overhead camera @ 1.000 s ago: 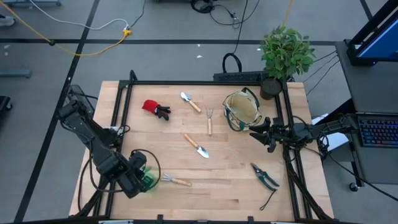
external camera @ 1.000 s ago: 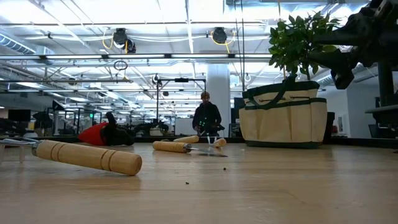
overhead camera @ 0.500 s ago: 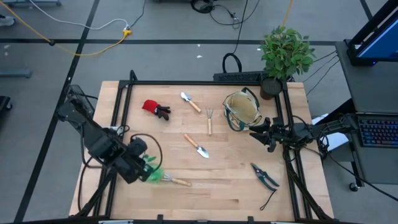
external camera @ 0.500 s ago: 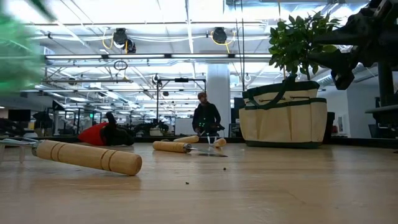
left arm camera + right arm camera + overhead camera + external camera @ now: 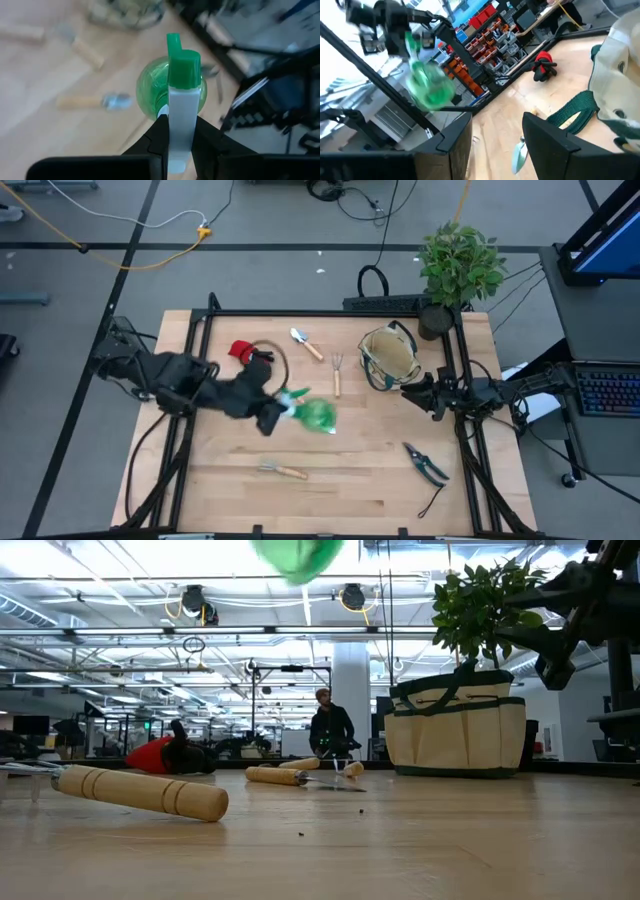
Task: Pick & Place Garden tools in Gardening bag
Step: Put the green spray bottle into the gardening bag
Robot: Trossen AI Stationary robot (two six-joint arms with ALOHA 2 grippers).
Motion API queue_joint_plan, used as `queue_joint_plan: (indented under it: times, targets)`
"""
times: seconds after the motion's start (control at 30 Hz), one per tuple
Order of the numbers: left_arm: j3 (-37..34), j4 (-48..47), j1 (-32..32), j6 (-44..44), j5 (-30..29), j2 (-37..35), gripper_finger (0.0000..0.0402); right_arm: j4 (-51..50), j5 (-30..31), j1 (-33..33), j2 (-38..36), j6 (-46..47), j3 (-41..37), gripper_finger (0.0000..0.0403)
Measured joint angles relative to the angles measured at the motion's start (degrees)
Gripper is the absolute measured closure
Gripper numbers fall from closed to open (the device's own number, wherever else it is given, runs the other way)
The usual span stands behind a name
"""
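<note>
The table carries the bag near its far right corner. The left gripper, over the table's middle, is clamped on the green spray bottle. The right gripper waits beside the bag, fingers apart.

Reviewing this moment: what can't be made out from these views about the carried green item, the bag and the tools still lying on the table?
- Green spray bottle: blurred in the high view; cut off by the low view's top edge.
- Middle trowel: hidden in the high view under the bottle and the left gripper.
- Gardening bag contents: walls hide the inside in the low view.
- Pruning shears: not in the low view.
</note>
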Motion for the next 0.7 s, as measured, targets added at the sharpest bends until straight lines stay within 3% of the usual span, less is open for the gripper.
queue_joint_plan:
  times: [0.1,0.27,0.47,0.7]
  targets:
    - [0.08,6.76,4.05,6.2,0.86,0.87,0.0347,0.0,-1.36,0.1,0.0,-5.91,0.02,0.0236]
    - [0.12,14.63,9.39,12.71,1.46,2.91,0.0347,-0.2,-9.12,0.11,0.0,-17.13,0.01,0.0236]
    - [0.01,20.93,15.53,17.24,7.76,8.14,0.0346,-0.59,-16.19,0.13,0.0,-23.48,0.02,0.0236]
    - [5.39,23.31,23.44,24.65,14.84,16.37,0.0346,-1.31,-16.34,0.13,0.0,-30.33,0.02,0.0236]
